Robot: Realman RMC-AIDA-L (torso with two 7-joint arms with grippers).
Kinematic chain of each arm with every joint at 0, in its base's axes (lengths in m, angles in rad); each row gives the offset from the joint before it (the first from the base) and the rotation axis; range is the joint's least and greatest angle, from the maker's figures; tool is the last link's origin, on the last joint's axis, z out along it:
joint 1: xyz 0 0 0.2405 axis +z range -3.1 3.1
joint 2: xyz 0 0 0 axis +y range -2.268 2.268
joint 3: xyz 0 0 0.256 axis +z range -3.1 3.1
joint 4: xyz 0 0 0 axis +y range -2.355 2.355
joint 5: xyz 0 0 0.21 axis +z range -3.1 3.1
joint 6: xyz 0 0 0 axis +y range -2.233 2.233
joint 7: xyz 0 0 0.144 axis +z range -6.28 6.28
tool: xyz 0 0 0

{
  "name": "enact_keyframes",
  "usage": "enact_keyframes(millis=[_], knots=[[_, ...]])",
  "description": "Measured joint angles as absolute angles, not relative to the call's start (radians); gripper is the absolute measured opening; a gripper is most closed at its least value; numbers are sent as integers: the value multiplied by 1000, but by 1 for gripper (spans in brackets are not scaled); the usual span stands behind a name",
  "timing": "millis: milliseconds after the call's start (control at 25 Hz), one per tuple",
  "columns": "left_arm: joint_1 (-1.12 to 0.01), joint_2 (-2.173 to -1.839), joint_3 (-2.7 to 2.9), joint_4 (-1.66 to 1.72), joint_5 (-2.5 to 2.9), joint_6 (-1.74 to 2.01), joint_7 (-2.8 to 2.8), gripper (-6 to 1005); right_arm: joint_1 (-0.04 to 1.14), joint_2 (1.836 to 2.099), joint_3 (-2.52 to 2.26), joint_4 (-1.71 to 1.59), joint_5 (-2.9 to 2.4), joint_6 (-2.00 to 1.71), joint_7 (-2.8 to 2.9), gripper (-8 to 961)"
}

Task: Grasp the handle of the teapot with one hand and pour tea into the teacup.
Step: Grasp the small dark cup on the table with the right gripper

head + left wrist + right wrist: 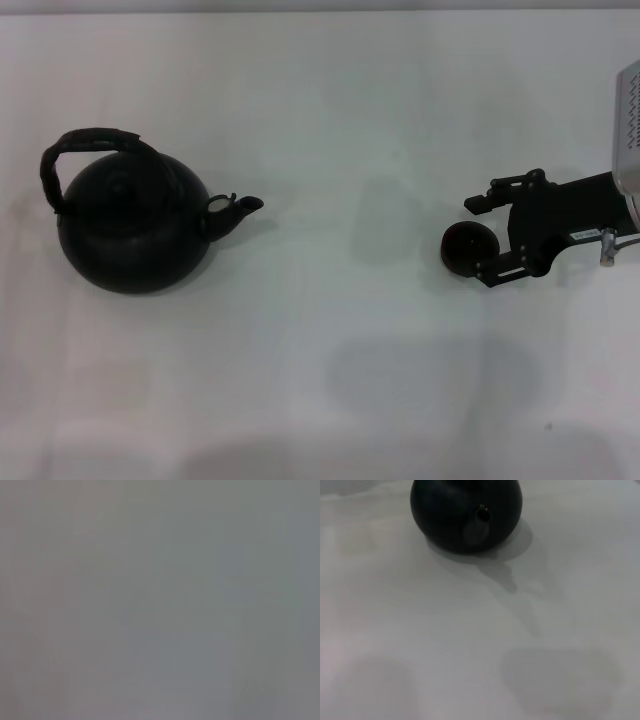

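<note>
The right gripper (482,232) has its jaws apart around the teacup (468,247).

The teapot (132,225) sits well apart; close gently on the cup and keep it level.

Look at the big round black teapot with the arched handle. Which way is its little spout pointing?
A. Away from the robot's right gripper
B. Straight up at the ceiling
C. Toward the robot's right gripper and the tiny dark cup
C: in the head view the big round black teapot has its short spout aimed across the white table at the tiny dark round teacup between the right gripper's fingers.
</note>
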State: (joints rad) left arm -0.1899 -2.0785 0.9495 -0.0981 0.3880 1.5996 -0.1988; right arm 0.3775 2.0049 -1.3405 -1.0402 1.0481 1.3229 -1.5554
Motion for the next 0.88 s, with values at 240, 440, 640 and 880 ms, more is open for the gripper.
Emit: enact_keyframes(millis=[240, 440, 640, 880], knots=[[-199, -2078, 949, -98, 388, 1591, -198, 832, 379, 2005, -1347, -1021, 1048, 1309, -1555, 849], [-202, -2078, 949, -98, 388, 1590, -198, 832, 388, 2005, -1359, -995, 1047, 1285, -1556, 850], [-204, -2078, 949, -98, 388, 1589, -198, 831, 399, 2006, -1385, -968, 1048, 1262, -1557, 850], [-206, -2078, 949, -98, 388, 1589, -198, 833, 416, 2006, -1390, -932, 1044, 1254, -1560, 845]])
